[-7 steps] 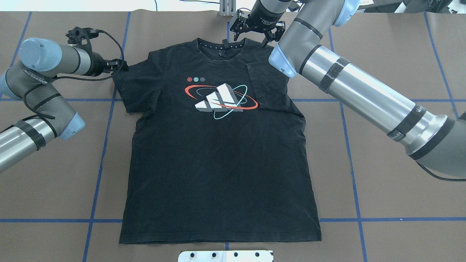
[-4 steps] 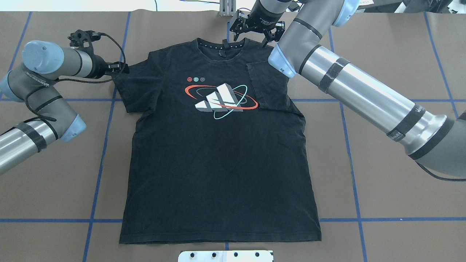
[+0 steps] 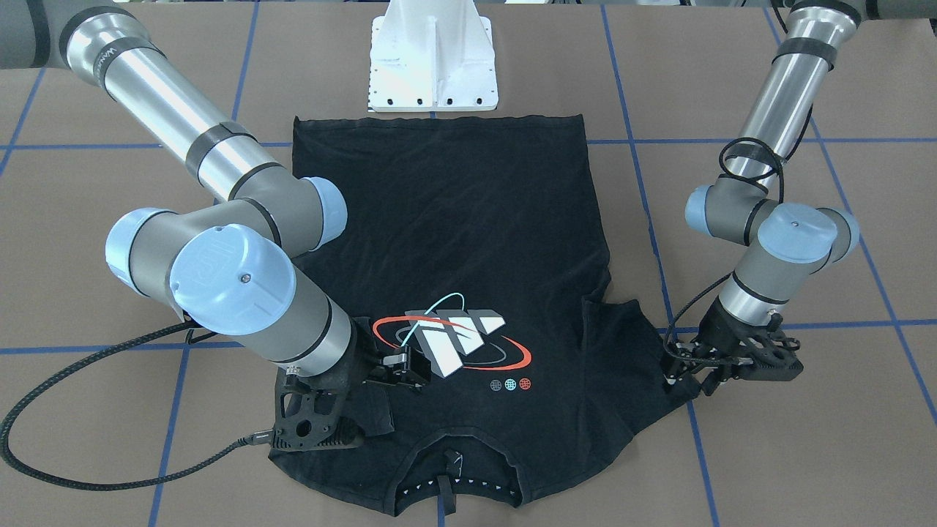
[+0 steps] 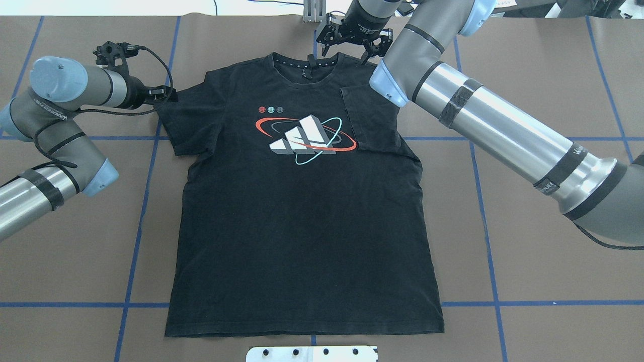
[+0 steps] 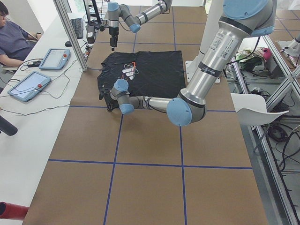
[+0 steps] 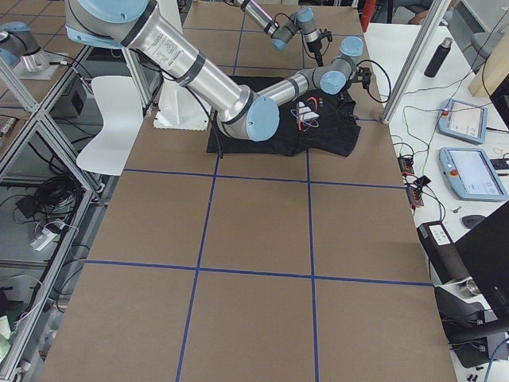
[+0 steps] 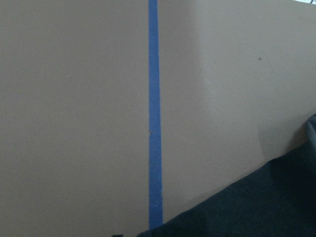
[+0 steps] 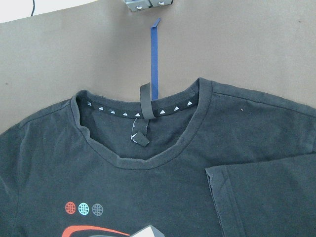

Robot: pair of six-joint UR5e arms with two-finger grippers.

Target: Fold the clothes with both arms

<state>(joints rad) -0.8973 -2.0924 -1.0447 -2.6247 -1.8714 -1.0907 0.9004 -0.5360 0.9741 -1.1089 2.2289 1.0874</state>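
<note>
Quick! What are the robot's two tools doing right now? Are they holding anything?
Left tool: at the T-shirt's sleeve edge; part open, holding nothing.
Right tool: open, holding nothing.

The left gripper (image 4: 168, 94) is part open and doesn't clamp the shirt (image 4: 302, 226) sleeve, though its black fingertips merge with the cloth. In the front view the right arm (image 3: 293, 322) covers most of the shirt's folded sleeve. The left wrist view catches only a dark, blurred shirt corner; the right wrist view's bottom edge cuts the print (image 8: 149, 233).
</note>
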